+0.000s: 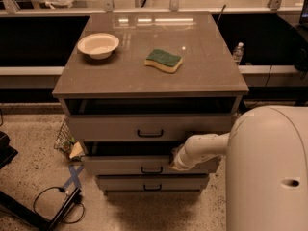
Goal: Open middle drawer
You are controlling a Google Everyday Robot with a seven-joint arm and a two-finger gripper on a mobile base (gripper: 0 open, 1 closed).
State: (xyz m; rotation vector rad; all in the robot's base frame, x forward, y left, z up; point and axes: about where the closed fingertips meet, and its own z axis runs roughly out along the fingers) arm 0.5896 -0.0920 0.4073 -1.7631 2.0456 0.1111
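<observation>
The middle drawer (120, 165) is the shallow light-grey front with a small black bar handle (151, 170), between the taller top drawer (110, 128) and the lowest drawer (125, 183). It stands slightly out, with a dark gap above its front. My white arm reaches in from the right, and my gripper (175, 163) is at the top edge of the middle drawer's front, just right of the handle.
The cabinet's brown top (202, 71) holds a white bowl (98, 44) and a green-and-yellow sponge (164, 60). The top drawer also stands a little out. My white body (269, 172) fills the lower right. A cable and a dark stand (53, 208) lie on the floor at left.
</observation>
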